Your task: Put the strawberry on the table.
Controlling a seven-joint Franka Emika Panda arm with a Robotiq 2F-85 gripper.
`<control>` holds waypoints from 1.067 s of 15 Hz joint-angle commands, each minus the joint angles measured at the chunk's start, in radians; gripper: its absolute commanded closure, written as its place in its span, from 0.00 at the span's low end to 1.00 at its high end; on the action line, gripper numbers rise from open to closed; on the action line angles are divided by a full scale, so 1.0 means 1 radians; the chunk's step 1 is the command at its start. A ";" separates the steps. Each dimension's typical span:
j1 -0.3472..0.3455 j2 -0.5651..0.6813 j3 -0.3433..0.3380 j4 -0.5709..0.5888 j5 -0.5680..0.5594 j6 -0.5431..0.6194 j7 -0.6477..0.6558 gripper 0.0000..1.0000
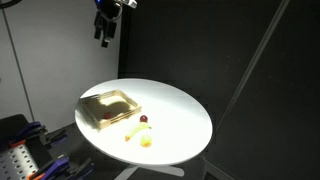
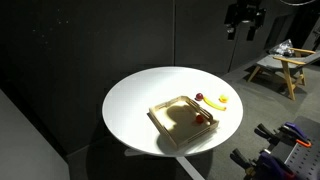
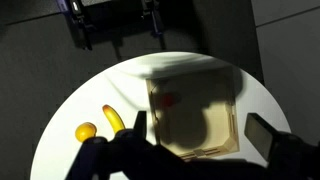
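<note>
The strawberry (image 3: pixel 168 99) is a tiny red piece lying inside the wooden tray (image 3: pixel 151 115), in shadow near one corner. It also shows in an exterior view (image 2: pixel 203 119) near the tray's edge. The tray sits on the round white table (image 1: pixel 180 115) (image 2: pixel 135 100). My gripper (image 3: pixel 200 130) is open and empty, its fingers spread wide. It hangs high above the table in both exterior views (image 1: pixel 105 25) (image 2: pixel 243 20), well clear of the tray.
A maroon round piece (image 1: pixel 143 119) (image 2: pixel 199 98), a yellow banana piece (image 1: pixel 132 133) (image 3: pixel 114 119) and a yellow-orange round piece (image 1: pixel 146 141) (image 3: pixel 86 131) lie on the table beside the tray. Dark curtains surround the table. A wooden armchair (image 2: pixel 280 68) stands farther off.
</note>
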 commanded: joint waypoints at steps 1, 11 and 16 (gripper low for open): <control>-0.008 0.001 0.007 0.003 0.001 -0.003 -0.002 0.00; -0.002 -0.013 0.023 -0.025 -0.024 0.051 -0.014 0.00; 0.017 -0.022 0.058 -0.082 -0.068 0.146 -0.045 0.00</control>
